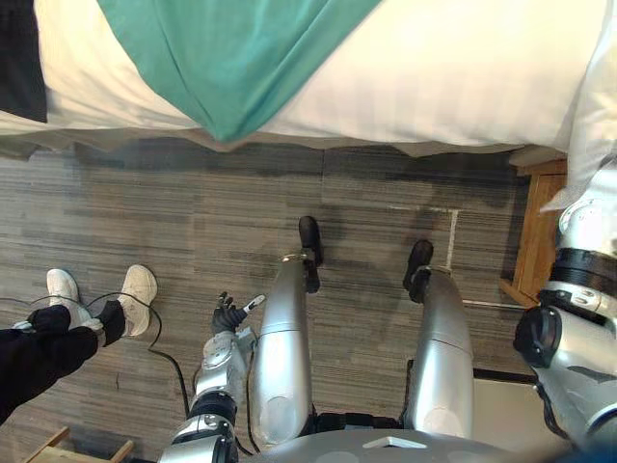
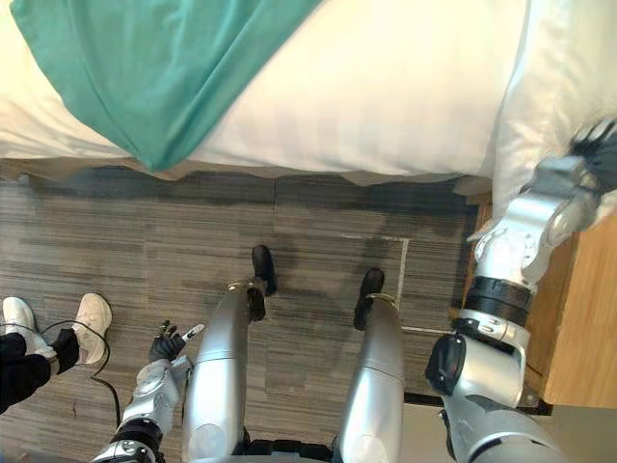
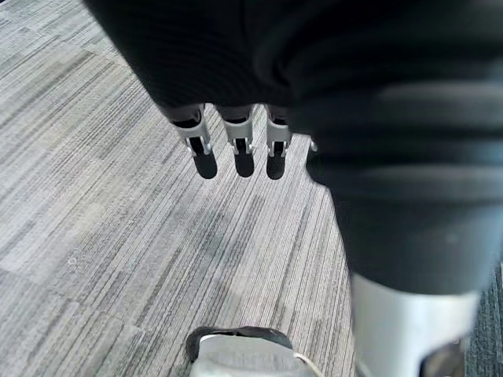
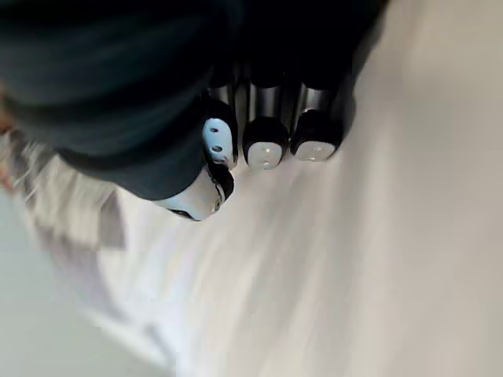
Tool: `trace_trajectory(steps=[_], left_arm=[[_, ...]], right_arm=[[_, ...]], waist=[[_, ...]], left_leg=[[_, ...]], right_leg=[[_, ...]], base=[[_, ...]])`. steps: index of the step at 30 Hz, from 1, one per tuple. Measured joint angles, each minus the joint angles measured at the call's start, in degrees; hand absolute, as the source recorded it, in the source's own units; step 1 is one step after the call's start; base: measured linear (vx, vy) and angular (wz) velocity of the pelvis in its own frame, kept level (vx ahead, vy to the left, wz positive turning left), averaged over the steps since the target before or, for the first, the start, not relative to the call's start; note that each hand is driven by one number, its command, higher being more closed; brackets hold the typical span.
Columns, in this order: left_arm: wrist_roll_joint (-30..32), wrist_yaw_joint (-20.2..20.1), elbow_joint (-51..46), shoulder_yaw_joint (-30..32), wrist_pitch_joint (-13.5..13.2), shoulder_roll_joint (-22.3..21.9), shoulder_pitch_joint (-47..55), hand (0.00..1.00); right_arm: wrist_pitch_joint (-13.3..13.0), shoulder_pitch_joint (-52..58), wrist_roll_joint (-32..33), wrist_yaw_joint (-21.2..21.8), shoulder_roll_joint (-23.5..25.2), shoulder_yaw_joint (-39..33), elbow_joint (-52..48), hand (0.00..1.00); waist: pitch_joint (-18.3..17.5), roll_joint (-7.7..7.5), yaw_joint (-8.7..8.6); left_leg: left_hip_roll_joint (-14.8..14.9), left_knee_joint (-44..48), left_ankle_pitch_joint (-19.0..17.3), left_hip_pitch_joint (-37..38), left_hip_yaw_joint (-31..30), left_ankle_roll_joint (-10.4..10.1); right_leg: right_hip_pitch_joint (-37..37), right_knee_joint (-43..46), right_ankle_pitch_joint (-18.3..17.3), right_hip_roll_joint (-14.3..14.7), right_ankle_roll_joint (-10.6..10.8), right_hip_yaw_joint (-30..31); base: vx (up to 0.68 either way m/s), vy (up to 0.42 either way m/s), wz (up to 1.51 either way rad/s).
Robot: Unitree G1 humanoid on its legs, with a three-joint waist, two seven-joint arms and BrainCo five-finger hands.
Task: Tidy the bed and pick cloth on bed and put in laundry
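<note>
The teal cloth lies on the bed, in front of the robot and a little to its left side. It is shaped like a wedge. It is wide further up on the bed and becomes narrow toward the robot, and its pointed end hangs just over the bed's edge. So its long axis runs from the far part of the bed to the near edge, almost straight at the robot.

The left hand hangs low beside the robot, above the floor. Its fingers are relaxed and nearly straight, and it holds nothing. The right hand is raised to the white bedding at the far right, well apart from the cloth. I cannot tell if this hand is open or closed.

In my judgement the left hand is on the better side for the hanging point, but it must first rise up to the bed's edge.

The cloth looks thin, smooth and soft, with a few long folds. The bed cover is white with fine stripes and looks thick and puffy. The floor is grey with a streaked, wood-like pattern. A wooden bedside cabinet stands at the right, and a person's white shoes are at the left.
</note>
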Motion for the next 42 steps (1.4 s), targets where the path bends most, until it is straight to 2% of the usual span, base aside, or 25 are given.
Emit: trace_trajectory(steps=[1, 3, 5, 6, 10, 12, 13, 16, 19, 20, 22, 25, 29, 30, 33, 35, 36, 39, 40, 42], left_arm=[[0.00, 0.06, 0.05, 0.27, 0.01, -0.25, 0.06, 0.00], [0.03, 0.66, 0.11, 1.12, 0.02, -1.22, 0.17, 0.00], [0.07, 0.72, 0.21, 1.24, 0.00, -1.73, 0.28, 0.00], [0.10, 0.64, 0.35, 1.44, 0.03, -2.15, 0.29, 0.00], [0.78, 0.60, 1.02, 1.81, 0.15, -4.42, 0.62, 0.00], [1.31, 0.59, 1.04, 1.76, 0.44, -4.31, 2.00, 0.00], [2.04, 0.56, 1.06, 1.55, 0.57, -4.26, 3.68, 0.00], [3.85, 0.41, 1.59, 0.63, 1.34, -3.79, 7.27, 0.00], [7.16, -0.18, 4.23, 0.45, 1.68, -3.36, 9.34, 0.00], [7.78, -0.20, 4.81, 0.47, 1.70, -3.23, 9.54, 0.00], [9.62, -0.29, 6.31, 0.35, 2.24, -3.02, 10.18, 0.00], [12.06, -0.52, 7.80, -0.16, 2.88, -2.99, 10.47, 0.00], [12.71, -0.52, 7.75, -1.85, 3.45, -2.76, 10.95, 0.00], [13.02, -0.54, 7.64, -1.84, 3.42, -2.46, 11.34, 0.00], [13.99, -0.55, 7.69, -1.73, 3.40, -1.85, 11.57, 0.00], [14.06, -0.54, 7.49, -1.67, 3.35, -1.84, 11.17, 0.00], [14.01, -0.53, 7.17, -1.73, 3.34, -1.87, 10.41, 0.00], [13.46, -0.19, 6.09, -1.67, 3.33, -2.82, 10.33, 0.00], [13.42, -0.08, 5.14, -1.63, 3.17, -2.60, 10.68, 0.00], [13.43, -0.07, 4.83, -1.05, 2.80, -1.88, 10.98, 0.00]], right_arm=[[0.49, 1.40, 0.35, -0.03, 1.52, -0.68, 1.28, 1.00], [2.31, 8.30, 1.68, -0.30, 8.26, -2.16, 5.90, 1.00], [2.92, 13.67, 2.36, -0.51, 12.84, -3.18, 7.34, 1.00], [3.06, 17.38, 2.42, -0.49, 14.82, -3.09, 7.36, 0.00], [3.37, 26.72, 1.56, 0.59, 17.16, -1.19, 8.27, 0.00], [5.05, 31.49, -3.31, 2.02, 18.52, 2.54, 9.75, 0.00], [6.68, 34.93, -8.26, 3.17, 19.90, 4.57, 10.70, 0.00], [9.78, 42.23, -16.15, 5.11, 21.24, 7.33, 15.62, 0.00], [12.21, 46.70, -24.75, 6.61, 21.36, 7.64, 19.60, 0.00], [12.45, 47.28, -26.14, 6.90, 21.35, 7.89, 20.21, 0.00], [13.59, 48.30, -30.59, 7.96, 21.32, 8.39, 22.54, 0.00], [15.20, 48.40, -35.81, 9.20, 20.94, 9.13, 25.46, 0.00], [15.15, 48.34, -38.22, 10.67, 20.75, 11.22, 26.43, 0.00], [15.14, 48.32, -39.09, 10.75, 20.62, 12.38, 26.88, 0.00], [15.16, 47.94, -39.71, 11.31, 20.10, 14.73, 27.68, 0.00], [15.16, 46.54, -40.52, 11.70, 20.04, 15.33, 28.24, 0.00], [15.09, 45.15, -40.71, 11.90, 19.54, 15.35, 27.95, 0.00], [15.12, 44.75, -41.44, 11.90, 17.91, 15.23, 27.54, 0.00], [15.19, 44.74, -41.48, 11.89, 17.74, 15.27, 27.55, 0.00], [15.16, 44.82, -41.49, 11.94, 17.97, 15.24, 27.40, 0.00]], waist=[[-0.02, 0.02, 0.01], [-0.06, 0.06, 0.27], [-0.09, 0.11, 0.00], [-0.14, 0.09, -0.31], [-2.92, -1.17, -0.44], [-4.66, -2.89, -0.77], [-7.13, -4.03, -0.91], [-14.20, -6.32, -0.97], [-19.01, -7.93, -1.07], [-19.61, -8.10, -1.17], [-21.55, -8.20, -1.70], [-22.62, -7.65, -1.93], [-22.19, -6.58, -2.62], [-22.46, -6.92, -2.46], [-22.82, -7.26, -1.89], [-21.95, -7.49, -1.89], [-20.18, -6.55, -2.38], [-18.43, -4.45, -2.18], [-18.09, -4.60, -1.51], [-17.64, -5.49, -1.82]], left_leg=[[-0.01, -0.62, 0.22, 0.67, 0.20, 0.10], [-0.19, -3.57, 1.26, 4.42, 1.36, -0.11], [-0.27, -5.95, 1.63, 8.28, 1.47, -0.17], [-0.31, -7.45, 2.04, 11.28, 1.37, 0.12], [-0.82, -11.38, 2.06, 18.91, 1.42, -0.03], [-1.10, -14.33, 2.07, 24.54, 1.50, -0.45], [-1.22, -15.89, 1.91, 27.19, 1.51, -0.79], [-1.56, -19.24, 1.72, 31.81, 1.45, -1.20], [-2.64, -24.75, 2.34, 37.96, 1.56, -1.85], [-2.87, -26.03, 2.75, 39.08, 1.52, -1.98], [-3.32, -31.11, 4.74, 42.64, 1.44, -2.37], [-3.24, -38.88, 8.06, 47.92, 1.35, -3.02], [-1.24, -39.80, 7.56, 49.61, -0.40, -3.57], [-0.88, -39.83, 7.46, 50.05, -0.70, -3.83], [-1.64, -39.43, 7.66, 49.87, -0.81, -4.18], [-2.87, -32.48, 5.39, 46.02, -1.21, -3.06], [-3.18, -23.38, 2.87, 40.79, -1.46, -2.70], [-2.48, -19.16, 1.42, 38.00, 0.98, -0.90], [-2.67, -19.46, 0.63, 38.05, 1.52, -1.03], [-1.74, -17.87, -1.24, 37.92, 5.02, -1.83]], right_leg=[[0.54, -0.63, 0.29, 0.04, 0.04, 0.05], [3.85, -3.69, 1.42, 0.37, 0.17, 0.19], [8.21, -6.79, 2.21, 0.81, 0.33, -0.80], [11.94, -8.82, 2.72, 0.97, 0.57, -1.30], [20.78, -14.19, 3.54, 1.19, 0.95, -2.81], [27.09, -18.02, 3.95, 1.40, 1.15, -4.27], [30.15, -20.31, 4.15, 1.66, 1.28, -4.91], [36.38, -25.93, 4.81, 1.69, 1.59, -6.94], [42.06, -30.10, 5.54, 1.48, 1.77, -8.11], [42.80, -30.52, 5.63, 1.46, 1.73, -8.43], [44.17, -30.81, 5.97, 1.62, 1.64, -8.90], [45.49, -30.21, 6.13, 2.86, 1.56, -8.95], [44.60, -22.51, 6.30, 4.70, 1.28, -8.96], [44.86, -22.08, 6.33, 5.06, 1.21, -8.96], [47.39, -27.11, 6.00, 4.84, 0.60, -10.35], [47.66, -28.94, 5.54, 3.31, 0.12, -10.73], [47.72, -28.63, 5.45, 2.06, 0.28, -12.38], [48.38, -28.41, 4.88, 0.87, 1.16, -14.12], [48.43, -27.72, 3.65, -0.01, 1.85, -14.51], [48.56, -26.59, 1.95, -1.56, 2.56, -15.01]], base=[[0.04, -0.036, -0.10], [0.09, -0.051, -0.15], [0.12, -0.045, -0.08], [0.13, -0.034, 0.00], [0.14, -0.023, 0.04], [0.14, -0.016, 0.03], [0.19, -0.015, 0.06], [0.25, -0.002, 0.08], [0.18, -0.015, 0.04], [0.21, -0.029, 0.00], [0.14, -0.022, 0.03], [0.10, -0.028, 0.01], [0.04, -0.034, 0.21], [0.06, -0.053, 0.15], [0.07, -0.024, 0.03], [0.02, 0.048, 0.13], [-0.07, 0.077, 0.40], [-0.08, 0.070, 0.43], [-0.10, 0.067, 0.14], [-0.13, 0.018, 0.09]])
